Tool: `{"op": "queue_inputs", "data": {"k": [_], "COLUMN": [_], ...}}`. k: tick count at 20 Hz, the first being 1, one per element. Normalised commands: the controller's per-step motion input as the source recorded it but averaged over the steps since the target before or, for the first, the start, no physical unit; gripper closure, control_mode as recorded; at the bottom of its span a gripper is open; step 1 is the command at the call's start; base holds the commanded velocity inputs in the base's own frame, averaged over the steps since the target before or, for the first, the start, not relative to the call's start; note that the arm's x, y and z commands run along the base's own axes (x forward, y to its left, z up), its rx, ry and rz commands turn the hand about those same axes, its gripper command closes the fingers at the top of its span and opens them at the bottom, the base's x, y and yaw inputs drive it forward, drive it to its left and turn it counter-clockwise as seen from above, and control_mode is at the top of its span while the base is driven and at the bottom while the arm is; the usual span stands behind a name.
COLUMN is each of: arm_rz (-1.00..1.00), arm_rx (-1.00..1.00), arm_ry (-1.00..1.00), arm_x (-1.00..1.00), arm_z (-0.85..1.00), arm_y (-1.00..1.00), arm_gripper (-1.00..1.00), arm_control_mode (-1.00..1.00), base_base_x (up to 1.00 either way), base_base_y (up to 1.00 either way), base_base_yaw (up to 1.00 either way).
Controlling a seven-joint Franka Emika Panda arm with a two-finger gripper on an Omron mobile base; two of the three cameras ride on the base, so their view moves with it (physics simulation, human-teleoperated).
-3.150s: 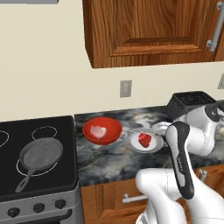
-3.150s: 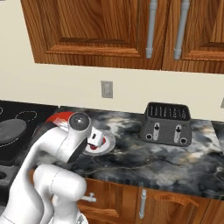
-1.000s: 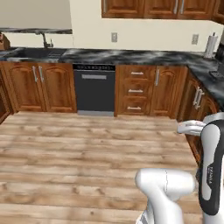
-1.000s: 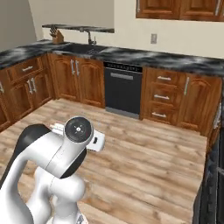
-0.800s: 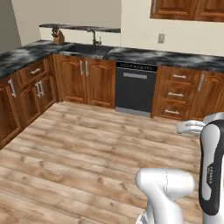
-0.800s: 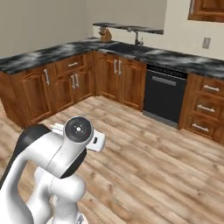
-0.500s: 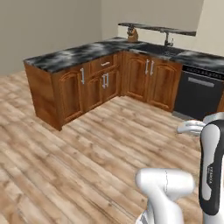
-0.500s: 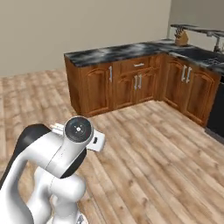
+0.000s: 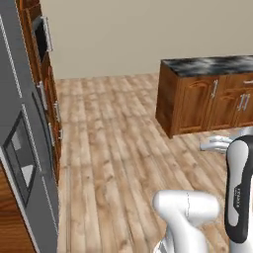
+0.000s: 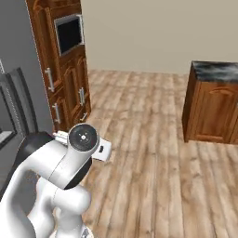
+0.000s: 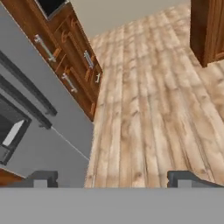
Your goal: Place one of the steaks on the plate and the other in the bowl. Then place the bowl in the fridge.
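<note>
fridge at my left, doors closed
wood wall cabinets with a built-in oven just past it, bare plank floor in the middle, a dark-topped counter end at right; my gripper hangs released, jaws wide, grasping nothing.

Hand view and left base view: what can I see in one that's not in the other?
Hand view: the open pincer, with nothing in it. Left base view: the robot's white arm and the dark counter top. Both: the grey fridge on the left, the wooden floor, the tall cupboards next to the fridge, and a low cabinet on the right.
</note>
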Motion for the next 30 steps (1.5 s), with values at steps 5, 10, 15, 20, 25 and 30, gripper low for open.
{"op": "queue_inputs", "data": {"k": [5,10,15,20,25,30], "arm_rz": [0.00,0.00,0.00,0.00,0.00,0.00], "arm_rx": [0.00,0.00,0.00,0.00,0.00,0.00], "arm_ry": [0.00,0.00,0.00,0.00,0.00,0.00], "arm_x": [0.00,0.00,0.00,0.00,0.00,0.00], "arm_z": [0.00,0.00,0.00,0.00,0.00,0.00], "arm_y": [0.00,0.00,0.00,0.00,0.00,0.00], "arm_gripper": [-1.00,-1.00,-1.00,-1.00,-1.00,-1.00], "arm_control_mode": [1.00,1.00,1.00,1.00,1.00,1.00], "base_base_x": [0.43,0.90,0.82,0.65,0.50,0.15], "base_base_y": [-0.05,-0.46,-0.53,-0.60,-0.60,-0.08], "base_base_yaw": [0.93,0.77,0.75,0.72,0.71,0.25]}}
